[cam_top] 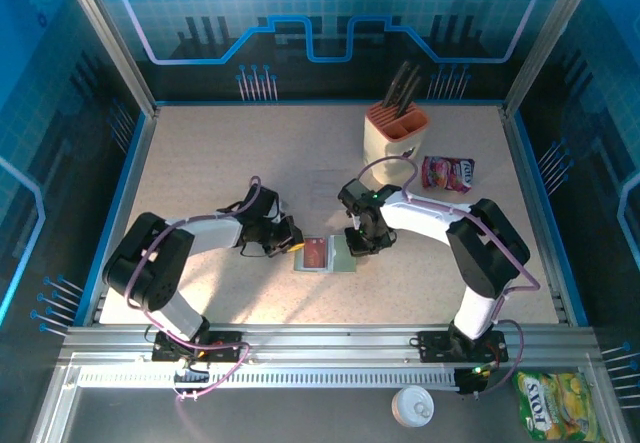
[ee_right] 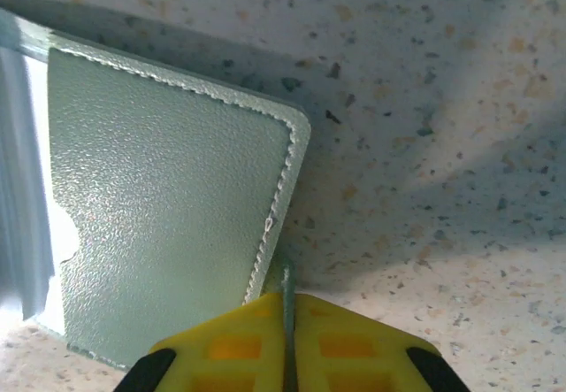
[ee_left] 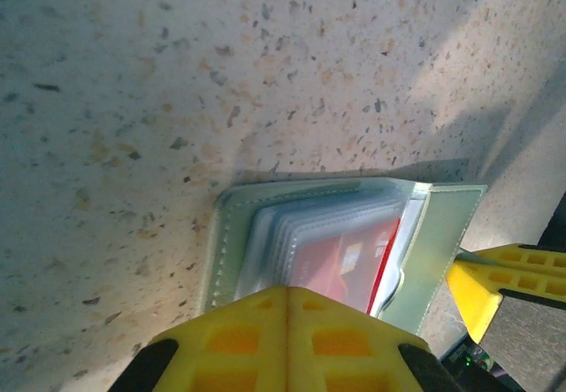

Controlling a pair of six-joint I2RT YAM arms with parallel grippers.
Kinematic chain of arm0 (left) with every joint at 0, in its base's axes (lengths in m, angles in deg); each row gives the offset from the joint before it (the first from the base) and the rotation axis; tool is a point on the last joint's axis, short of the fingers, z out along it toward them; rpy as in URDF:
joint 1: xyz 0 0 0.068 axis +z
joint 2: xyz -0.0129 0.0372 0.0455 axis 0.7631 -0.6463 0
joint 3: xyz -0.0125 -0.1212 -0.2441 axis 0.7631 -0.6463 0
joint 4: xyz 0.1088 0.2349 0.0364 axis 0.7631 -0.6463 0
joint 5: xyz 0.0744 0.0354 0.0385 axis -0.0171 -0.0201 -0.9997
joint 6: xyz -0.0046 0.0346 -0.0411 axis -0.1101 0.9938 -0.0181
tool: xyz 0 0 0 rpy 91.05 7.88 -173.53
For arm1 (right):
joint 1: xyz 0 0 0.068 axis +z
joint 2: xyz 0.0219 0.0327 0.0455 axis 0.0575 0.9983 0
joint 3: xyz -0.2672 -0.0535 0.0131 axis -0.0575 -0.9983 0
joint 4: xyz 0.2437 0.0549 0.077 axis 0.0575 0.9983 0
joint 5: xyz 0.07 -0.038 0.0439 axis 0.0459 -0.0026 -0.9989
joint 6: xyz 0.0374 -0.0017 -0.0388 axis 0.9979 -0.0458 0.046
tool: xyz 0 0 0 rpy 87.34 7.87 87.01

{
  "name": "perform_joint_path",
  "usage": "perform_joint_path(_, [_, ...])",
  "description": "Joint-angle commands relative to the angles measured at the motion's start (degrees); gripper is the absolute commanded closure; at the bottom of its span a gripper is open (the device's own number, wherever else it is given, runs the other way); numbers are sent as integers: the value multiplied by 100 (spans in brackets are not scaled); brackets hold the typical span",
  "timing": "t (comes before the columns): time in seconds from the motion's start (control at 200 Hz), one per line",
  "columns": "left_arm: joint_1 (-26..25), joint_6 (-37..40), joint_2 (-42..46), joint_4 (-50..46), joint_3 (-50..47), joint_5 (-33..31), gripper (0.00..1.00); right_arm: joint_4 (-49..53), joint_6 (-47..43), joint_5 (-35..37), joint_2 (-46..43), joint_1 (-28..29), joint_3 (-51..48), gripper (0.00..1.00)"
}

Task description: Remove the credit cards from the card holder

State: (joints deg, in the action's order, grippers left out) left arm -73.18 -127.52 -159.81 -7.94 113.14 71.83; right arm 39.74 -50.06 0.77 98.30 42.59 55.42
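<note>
Open card holder [ee_right: 159, 188] on table [cam_top: 200, 163]: right gripper [ee_right: 285, 303] clamped on its tab [ee_right: 285, 277]; left gripper [ee_left: 287, 295], jaws together, over red card [ee_left: 345, 264].

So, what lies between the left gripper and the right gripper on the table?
The open card holder, with a red credit card showing inside it; the top external view shows this.

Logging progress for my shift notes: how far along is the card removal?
Done: grey-green bifold card holder lies open, right gripper pinching its tab. In hand: left gripper shut just above the red credit card, still sleeved. Left: pulling every card out.
</note>
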Motion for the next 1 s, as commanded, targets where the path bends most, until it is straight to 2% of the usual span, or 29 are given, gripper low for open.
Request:
perform_joint_path(0.0, [-28,97,204,-494,182,-235,93,10,60,256,83,-79,-82,90])
perform_joint_path(0.18, [-29,154,278,-755,222,-372,93,-78,29,320,114,-109,-102,89])
perform_joint_path(0.42, [-37,72,80,-588,177,-114,93,-193,7,180,141,-106,-52,89])
perform_joint_path(0.69, [-28,177,-8,-663,284,-164,93,-346,180,-86,102,-45,-84,88])
perform_joint_path(0.995, [197,448,-247,-752,473,-80,94,-377,450,-100,39,95,-82,88])
